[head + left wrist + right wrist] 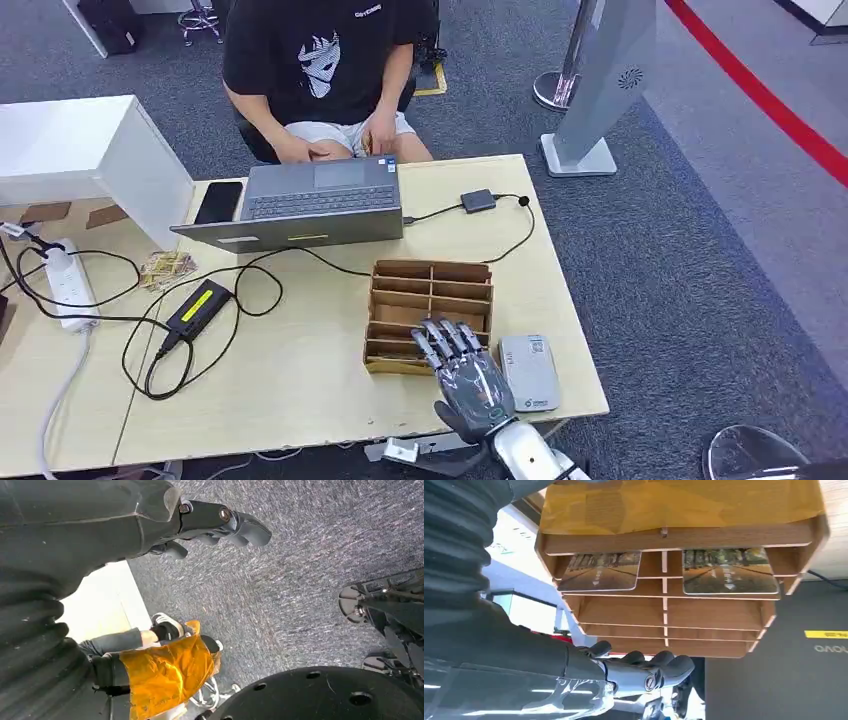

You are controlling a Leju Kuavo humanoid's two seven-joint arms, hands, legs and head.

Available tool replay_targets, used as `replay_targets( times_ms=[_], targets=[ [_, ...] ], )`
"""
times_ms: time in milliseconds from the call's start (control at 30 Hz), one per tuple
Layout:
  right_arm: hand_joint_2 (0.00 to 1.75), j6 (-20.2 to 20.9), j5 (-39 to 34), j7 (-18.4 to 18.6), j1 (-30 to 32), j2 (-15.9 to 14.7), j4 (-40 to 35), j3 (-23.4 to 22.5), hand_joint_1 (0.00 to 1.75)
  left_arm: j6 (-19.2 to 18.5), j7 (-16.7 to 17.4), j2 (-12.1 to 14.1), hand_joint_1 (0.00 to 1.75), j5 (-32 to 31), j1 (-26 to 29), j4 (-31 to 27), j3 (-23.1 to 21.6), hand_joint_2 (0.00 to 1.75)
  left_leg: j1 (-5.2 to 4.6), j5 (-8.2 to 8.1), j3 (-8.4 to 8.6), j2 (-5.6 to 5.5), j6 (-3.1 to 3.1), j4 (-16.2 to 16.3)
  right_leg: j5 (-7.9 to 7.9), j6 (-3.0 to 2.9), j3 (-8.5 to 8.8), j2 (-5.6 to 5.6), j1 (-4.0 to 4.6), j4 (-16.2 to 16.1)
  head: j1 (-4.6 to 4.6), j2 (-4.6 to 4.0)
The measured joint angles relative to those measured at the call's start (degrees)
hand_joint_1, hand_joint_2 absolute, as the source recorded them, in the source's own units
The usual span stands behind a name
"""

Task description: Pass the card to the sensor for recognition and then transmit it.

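Grey carpet, red barrier belt, pale wooden table, perhaps a white cabinet

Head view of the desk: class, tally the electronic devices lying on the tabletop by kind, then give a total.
Laptop: 1
Phone: 1
Power strip: 1
Power adapter with yellow label: 1
Small black box on a cable: 1
Grey card sensor: 1
Total: 6
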Motion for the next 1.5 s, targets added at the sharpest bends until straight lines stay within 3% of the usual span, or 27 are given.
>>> replay_targets(
  times_ms=[667,1167,1200,1233,1267,1500],
  targets=[
    [1.75,-3.1,2.19,-1.23,0.02,2.65,3.87,-6.41,0.0,0.0,0.0,0.0,0.0,-0.83,-0.08,0.0,0.02,1.75,0.0,0.0,0.0,0.0,0.0,0.0,0.0,0.0,0.0,0.0,0.0,0.0,-0.02,0.0],
    [1.75,-3.76,4.85,-1.4,0.04,3.5,5.81,-7.72,0.0,0.02,0.0,0.0,0.0,-1.0,-0.18,0.0,0.02,1.75,0.0,0.0,0.0,0.0,0.0,0.0,0.0,0.0,0.0,0.0,0.0,0.0,-0.02,0.0],
    [1.75,-3.76,5.01,-1.4,0.04,3.52,5.92,-7.74,0.24,0.02,0.0,0.0,0.0,-1.0,-0.18,0.0,0.02,1.75,0.0,0.0,0.0,0.0,0.0,0.0,0.0,0.0,0.0,0.0,0.0,0.0,-0.02,0.02],
    [1.75,-3.76,5.05,-1.4,0.05,3.52,6.08,-7.76,0.87,0.02,0.0,0.0,0.0,-1.03,-0.18,0.0,0.02,1.75,0.0,0.0,0.0,0.0,0.0,0.0,0.0,0.0,0.0,0.0,0.0,0.0,-0.02,0.0],
    [1.75,-3.76,5.09,-1.4,0.05,3.52,6.16,-7.78,1.33,0.02,0.0,0.0,0.0,-1.03,-0.18,0.0,0.02,1.75,0.0,0.0,0.0,0.0,0.0,0.0,0.0,0.0,0.0,0.0,0.0,0.0,0.0,0.0],
    [1.75,-5.18,5.31,-2.12,0.05,3.94,6.62,-7.89,1.41,0.02,0.0,0.0,0.0,-1.4,-0.2,0.0,0.04,1.75,0.0,0.0,0.0,0.0,0.0,0.0,0.0,0.0,0.0,0.0,0.0,0.0,-0.02,0.0]
  ],
)
